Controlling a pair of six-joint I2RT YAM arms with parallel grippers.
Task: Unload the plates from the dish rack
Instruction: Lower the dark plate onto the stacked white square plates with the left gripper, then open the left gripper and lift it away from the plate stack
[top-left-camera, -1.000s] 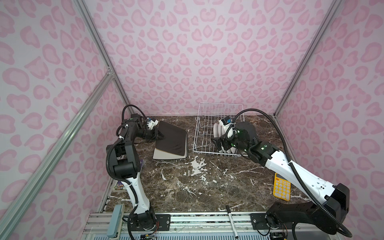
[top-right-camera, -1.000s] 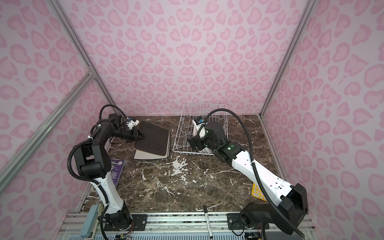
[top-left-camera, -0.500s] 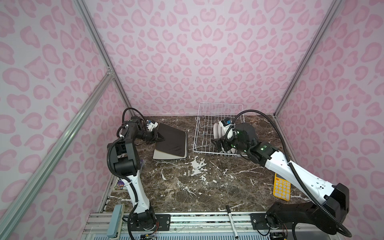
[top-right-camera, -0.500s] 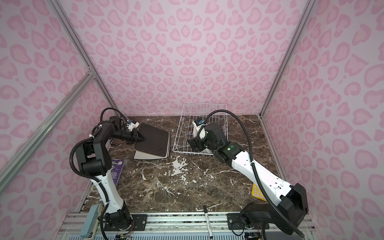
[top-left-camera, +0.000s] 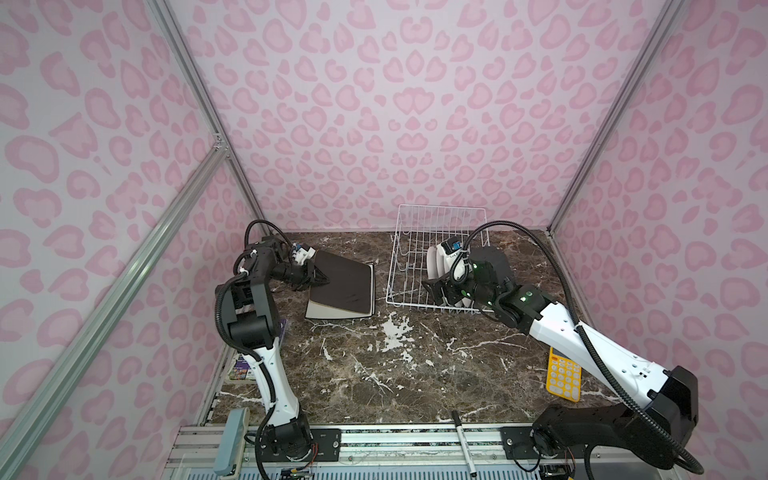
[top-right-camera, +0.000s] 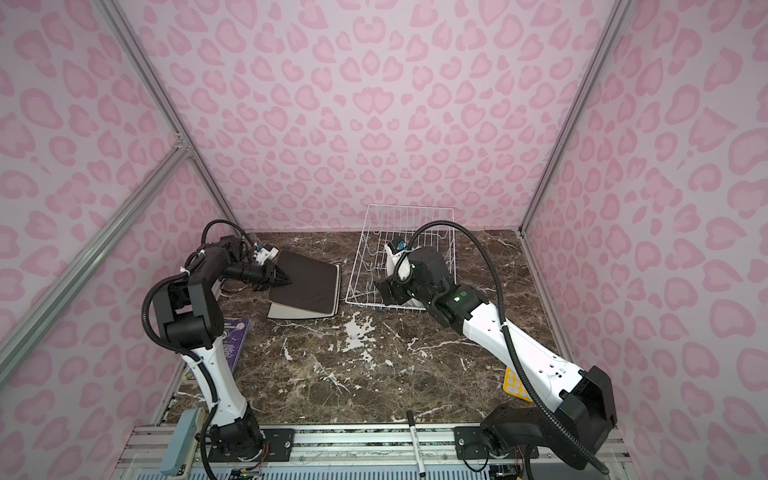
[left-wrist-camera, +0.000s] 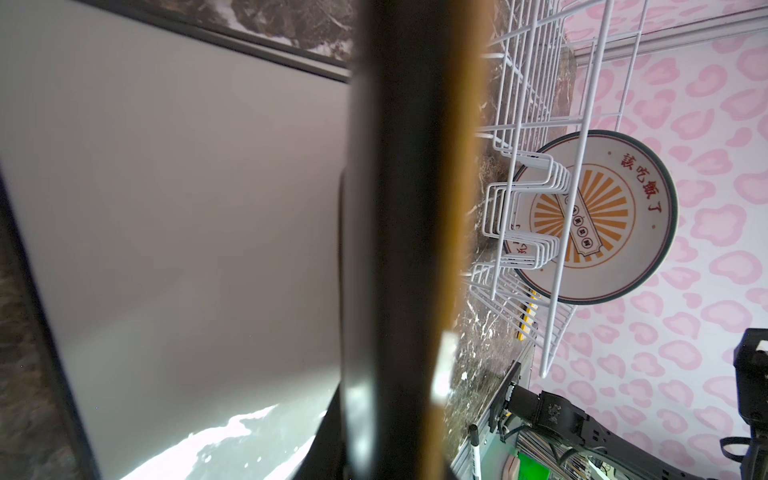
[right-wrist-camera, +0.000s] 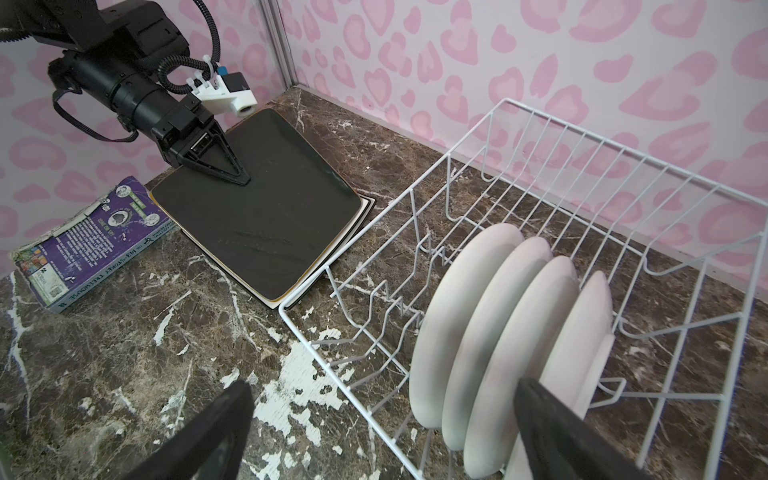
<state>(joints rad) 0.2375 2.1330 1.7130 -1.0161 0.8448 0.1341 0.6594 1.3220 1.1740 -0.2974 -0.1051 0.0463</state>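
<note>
At the dish rack (top-left-camera: 411, 266) I am keeping the right gripper (right-wrist-camera: 382, 388) spread wide, its fingers poised just in front of four round plates (right-wrist-camera: 498, 332) standing on edge among the prongs. Across the marble table (top-left-camera: 374, 374), the left gripper (top-left-camera: 323, 282) is straddling the rim of the dark square plate (top-left-camera: 347, 286), which is tilted, its left side raised above the white square plates (top-left-camera: 332, 312) beside the rack. I cannot tell whether that narrow pincer is actually pinching.
</note>
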